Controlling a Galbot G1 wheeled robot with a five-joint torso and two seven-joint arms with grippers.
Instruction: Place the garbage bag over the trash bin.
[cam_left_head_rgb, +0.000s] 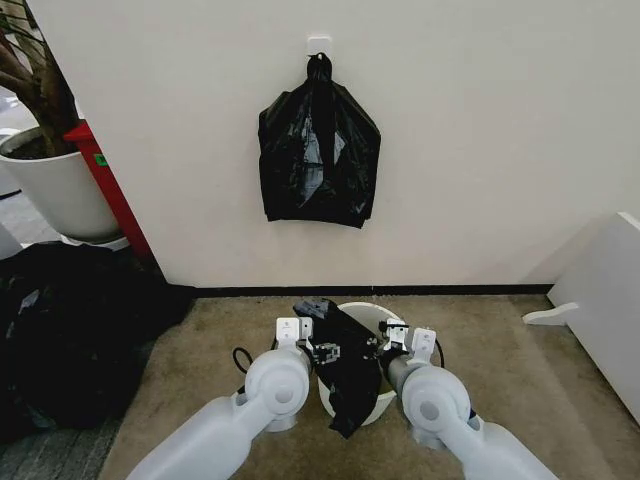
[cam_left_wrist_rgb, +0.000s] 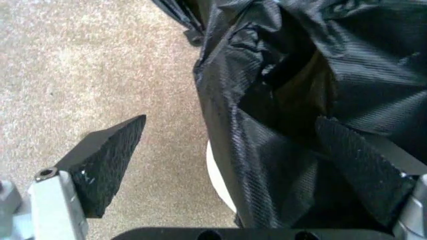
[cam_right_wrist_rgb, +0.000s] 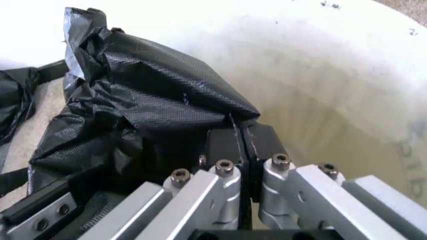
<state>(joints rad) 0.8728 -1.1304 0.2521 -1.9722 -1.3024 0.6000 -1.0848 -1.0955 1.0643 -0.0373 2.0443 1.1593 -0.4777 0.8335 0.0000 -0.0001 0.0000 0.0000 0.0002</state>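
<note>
The cream-white trash bin (cam_left_head_rgb: 392, 318) stands on the carpet just before the wall, between my two arms. The glossy black garbage bag (cam_left_head_rgb: 345, 375) lies crumpled across the bin's left half and hangs down its front. My right gripper (cam_right_wrist_rgb: 241, 127) is over the bin's mouth (cam_right_wrist_rgb: 333, 85), shut on an edge of the garbage bag (cam_right_wrist_rgb: 153, 95). My left gripper (cam_left_wrist_rgb: 230, 125) is open wide at the bin's left side; one finger (cam_left_wrist_rgb: 107, 165) is over bare carpet, the other finger (cam_left_wrist_rgb: 360, 170) lies against the garbage bag (cam_left_wrist_rgb: 280, 150). A strip of the bin's rim (cam_left_wrist_rgb: 217, 175) shows below the bag.
A black bag bundle (cam_left_head_rgb: 318, 150) hangs from a hook on the wall straight above the bin. A dark heap of bags (cam_left_head_rgb: 70, 330) fills the floor at the left, below a white plant pot (cam_left_head_rgb: 55, 185) and a red post (cam_left_head_rgb: 110, 190). White furniture (cam_left_head_rgb: 610, 300) stands at the right.
</note>
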